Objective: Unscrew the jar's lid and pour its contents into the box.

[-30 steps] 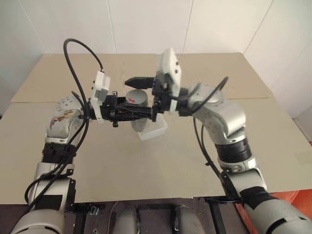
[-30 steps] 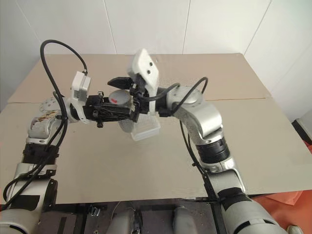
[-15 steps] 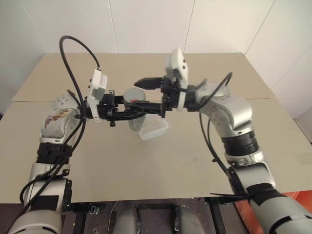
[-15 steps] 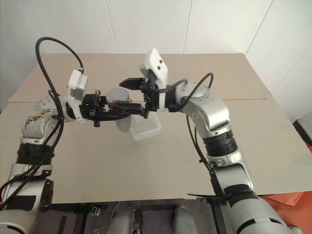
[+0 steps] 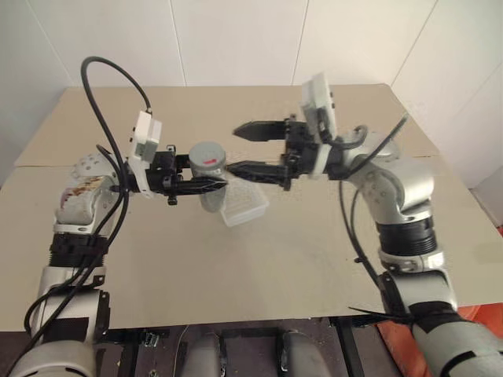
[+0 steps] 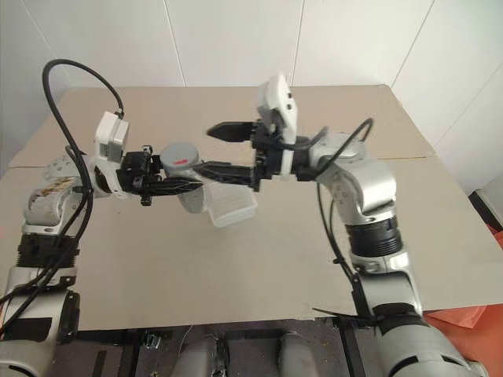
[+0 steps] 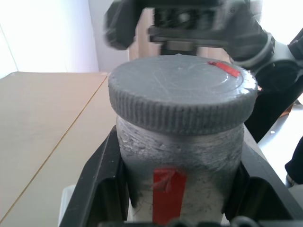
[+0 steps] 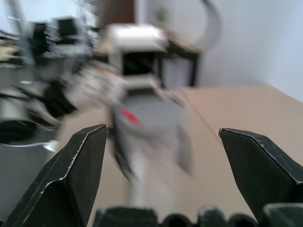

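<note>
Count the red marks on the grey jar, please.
2. One small red mark sits on top of the round grey screw lid, near its edge. One red strip runs down the side of the grey cylindrical jar. Others may be hidden behind.

The jar (image 7: pixel 177 175) looks frosted grey, with a red strip down its side. Its lid (image 7: pixel 182 97) is grey with a ribbed edge and a small red mark at its two o'clock rim. The box (image 5: pixel 245 206) is translucent white. The counter (image 5: pixel 236 259) is plain beige. Both tools' fingers (image 8: pixel 71 179) are black.
</note>
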### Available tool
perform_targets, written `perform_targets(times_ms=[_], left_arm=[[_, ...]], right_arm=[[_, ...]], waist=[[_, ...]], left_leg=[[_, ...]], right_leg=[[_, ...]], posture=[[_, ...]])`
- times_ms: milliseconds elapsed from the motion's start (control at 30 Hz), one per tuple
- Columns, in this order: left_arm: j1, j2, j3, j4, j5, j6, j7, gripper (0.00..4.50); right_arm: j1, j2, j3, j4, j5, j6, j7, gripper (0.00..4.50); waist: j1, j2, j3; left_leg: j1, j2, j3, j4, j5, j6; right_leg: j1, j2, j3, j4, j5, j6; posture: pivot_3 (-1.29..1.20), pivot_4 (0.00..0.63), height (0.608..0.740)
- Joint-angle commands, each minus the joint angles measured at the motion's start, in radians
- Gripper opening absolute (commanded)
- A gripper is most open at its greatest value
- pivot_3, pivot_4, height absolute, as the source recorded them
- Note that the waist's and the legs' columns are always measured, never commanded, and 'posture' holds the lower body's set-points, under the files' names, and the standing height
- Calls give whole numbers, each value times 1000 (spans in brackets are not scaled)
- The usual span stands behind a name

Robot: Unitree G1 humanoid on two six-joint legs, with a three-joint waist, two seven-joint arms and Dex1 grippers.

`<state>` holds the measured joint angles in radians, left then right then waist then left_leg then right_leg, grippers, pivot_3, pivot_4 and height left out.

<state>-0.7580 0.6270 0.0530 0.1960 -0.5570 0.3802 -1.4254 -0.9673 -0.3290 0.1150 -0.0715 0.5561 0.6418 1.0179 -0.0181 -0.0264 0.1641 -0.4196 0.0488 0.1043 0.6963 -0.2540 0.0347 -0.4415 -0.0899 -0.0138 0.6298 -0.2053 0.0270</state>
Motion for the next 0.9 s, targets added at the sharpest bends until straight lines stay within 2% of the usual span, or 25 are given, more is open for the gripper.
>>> perform_targets(times_ms=[33, 267, 533, 733, 900], left_arm=[[-41, -13, 0, -4, -8, -10, -1, 2033], [-37, -5, 5, -14, -11, -6, -12, 2033], [-10, 24, 22, -37, -23, 7, -13, 2033], [-8, 35, 28, -43, -28, 19, -15, 2033], [-19, 28, 20, -26, -19, 9, -20, 2033]], right_arm=[[-58, 67, 47, 10, -56, -32, -80, 4427], [-112, 129, 72, 122, -138, -70, -131, 4427], [-97, 48, 2, 140, -113, -61, -88, 4427], [-26, -62, -44, 104, -72, -56, -34, 4427], [-6, -79, -44, 50, -39, -54, 0, 4427]], waist=[[3, 0, 0], [8, 0, 0], [4, 0, 0], [8, 0, 0], [0, 0, 0]], left_leg=[[0, 0, 0, 0, 0, 0], [-1, -1, 0, 1, 0, 0], [-1, 0, 0, 0, 0, 0], [-1, -1, -1, 1, 0, 0], [-1, -1, 0, 0, 0, 0]], right_leg=[[0, 0, 0, 0, 0, 0], [0, -1, -1, 0, 0, 0], [0, 0, -1, 0, 0, 0], [1, -1, -1, -1, 0, 0], [0, -1, -1, -1, 0, 0]], posture=[[0, 150, 740], [0, 150, 740], [0, 150, 740], [0, 150, 740], [0, 150, 740]])
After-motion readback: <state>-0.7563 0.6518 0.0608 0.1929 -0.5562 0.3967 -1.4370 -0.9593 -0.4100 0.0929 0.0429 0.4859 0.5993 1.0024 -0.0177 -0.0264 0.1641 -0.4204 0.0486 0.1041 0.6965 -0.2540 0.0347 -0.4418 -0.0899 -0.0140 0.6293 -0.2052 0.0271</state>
